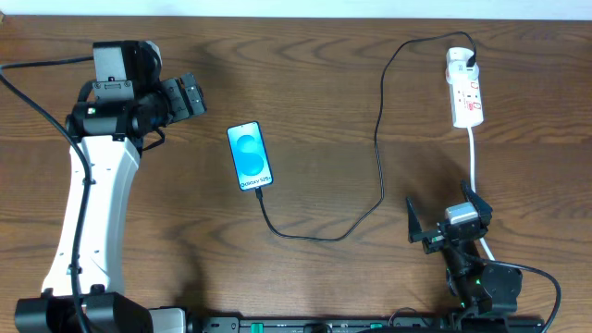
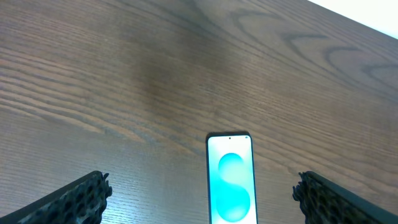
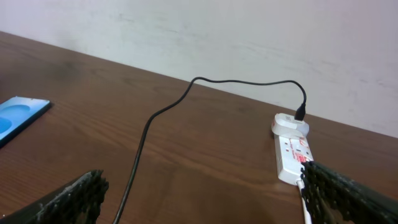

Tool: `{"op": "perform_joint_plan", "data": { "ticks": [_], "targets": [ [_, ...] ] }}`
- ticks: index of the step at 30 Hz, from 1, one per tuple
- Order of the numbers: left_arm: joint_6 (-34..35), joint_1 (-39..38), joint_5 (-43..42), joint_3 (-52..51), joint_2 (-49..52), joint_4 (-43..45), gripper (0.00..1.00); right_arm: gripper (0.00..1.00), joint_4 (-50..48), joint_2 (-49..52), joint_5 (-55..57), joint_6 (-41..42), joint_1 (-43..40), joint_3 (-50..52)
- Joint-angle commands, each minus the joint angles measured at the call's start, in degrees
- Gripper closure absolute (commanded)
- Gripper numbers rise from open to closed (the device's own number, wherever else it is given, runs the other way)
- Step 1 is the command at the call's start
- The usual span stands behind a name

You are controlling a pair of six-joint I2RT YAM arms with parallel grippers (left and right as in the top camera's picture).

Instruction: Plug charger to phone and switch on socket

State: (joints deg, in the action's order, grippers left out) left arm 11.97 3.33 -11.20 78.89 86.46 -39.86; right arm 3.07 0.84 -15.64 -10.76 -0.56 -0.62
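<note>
The phone lies flat mid-table with its blue-and-cyan screen up; it also shows in the left wrist view and at the left edge of the right wrist view. The black charger cable runs from the phone's near end in a loop up to the socket, a white power strip with red switches at the far right, also in the right wrist view. My left gripper is open and empty, left of the phone. My right gripper is open and empty, near the front right.
The socket's thick white cord runs down toward the right arm's base. The black cable crosses the table ahead of the right gripper. A pale wall stands behind the table's far edge.
</note>
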Motion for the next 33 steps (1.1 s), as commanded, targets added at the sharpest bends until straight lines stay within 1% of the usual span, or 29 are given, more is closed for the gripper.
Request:
{"op": "perform_joint_plan", "data": {
  "ticks": [1, 4, 7, 8, 11, 13, 15, 18, 20, 23, 27, 33],
  "targets": [
    [-0.33, 0.13, 0.55, 0.09, 0.00, -0.13, 0.02, 0.01, -0.09, -0.52, -0.37, 0.87, 0.66, 0.31],
    [-0.33, -0.02, 0.55, 0.07, -0.83, -0.44, 0.02, 0.01, -0.11, -0.52, -0.37, 0.85, 0.66, 0.31],
    [-0.35, -0.50, 0.57, -0.59, -4.17, -0.42, 0.02, 0.01, -0.11, -0.52, -0.37, 0.87, 0.66, 0.31],
    [-0.70, -0.74, 1.05, -1.31, -6.14, -0.50, 0.02, 0.01, -0.11, -0.52, -0.37, 0.85, 0.66, 0.31],
    [-1.25, -0.90, 6.25, -4.68, -13.07, -0.07, 0.02, 0.01, -0.11, -0.52, -0.37, 0.85, 0.66, 0.31],
    [-2.12, -0.87, 7.76, -8.70, -18.69, 2.60, 0.02, 0.01, -0.11, -0.52, -0.37, 0.85, 0.66, 0.31],
    [-4.92, -0.90, 7.74, -13.84, -24.61, 7.65, 0.02, 0.01, -0.11, -0.52, -0.37, 0.85, 0.66, 0.31],
    [-8.26, -0.90, 7.17, -24.57, -35.28, 18.34, 0.02, 0.01, -0.11, -0.52, -0.37, 0.85, 0.66, 0.31],
    [-9.70, -0.90, 7.15, -31.43, -41.48, 24.50, 0.02, 0.01, -0.11, -0.52, -0.37, 0.85, 0.66, 0.31],
    [-11.17, -0.90, 7.15, -41.16, -50.07, 31.19, 0.02, 0.01, -0.11, -0.52, -0.37, 0.87, 0.66, 0.31],
    [-12.63, -0.90, 7.10, -53.96, -61.44, 37.05, 0.02, 0.01, -0.11, -0.52, -0.37, 0.85, 0.66, 0.31],
    [-12.63, -0.90, 7.10, -68.48, -75.17, 42.62, 0.02, 0.01, -0.11, -0.52, -0.37, 0.87, 0.66, 0.31]
  ]
}}
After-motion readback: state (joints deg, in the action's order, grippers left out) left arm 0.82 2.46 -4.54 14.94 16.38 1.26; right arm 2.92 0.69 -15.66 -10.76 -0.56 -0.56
